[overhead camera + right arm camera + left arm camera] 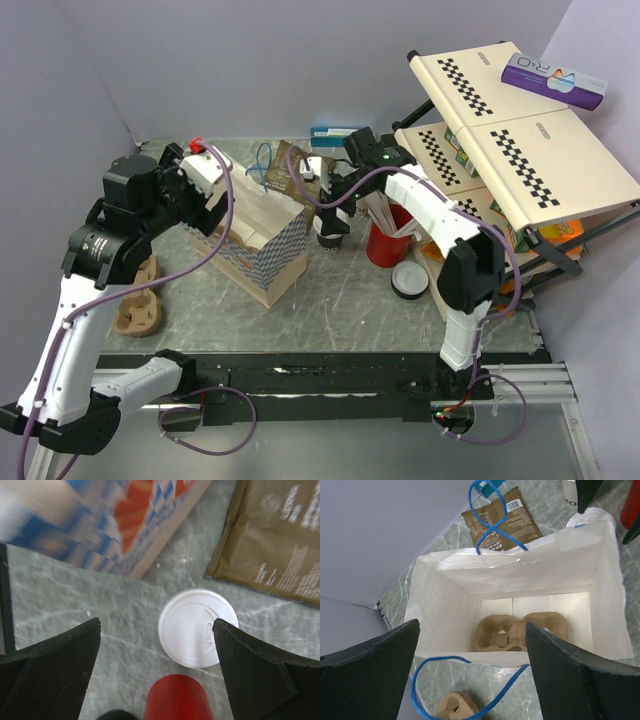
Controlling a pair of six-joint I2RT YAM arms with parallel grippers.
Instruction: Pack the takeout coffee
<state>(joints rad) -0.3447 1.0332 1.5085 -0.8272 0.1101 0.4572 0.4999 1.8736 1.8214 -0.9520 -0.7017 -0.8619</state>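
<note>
Grey marbled table (340,300), open paper bag (268,250) stands mid-table, takeout coffee (196,628) sits just beside red cup (385,245), brown packet (502,522) lies behind, cardboard carrier (138,305) rests left.

Two arms are both holding their fingers wide apart.
The left arm (70,330) is rising from its base, bending at the elbow and leaning in toward the middle. The left gripper (471,626) is pointing more sideways than down, with its two dark fingers (375,670) spread wide and not pinching anything. The right arm (440,218) is stretching away from its base and over to the left. The right gripper (156,624) is slanting down, its jaws gaping and gripping nothing.
</note>
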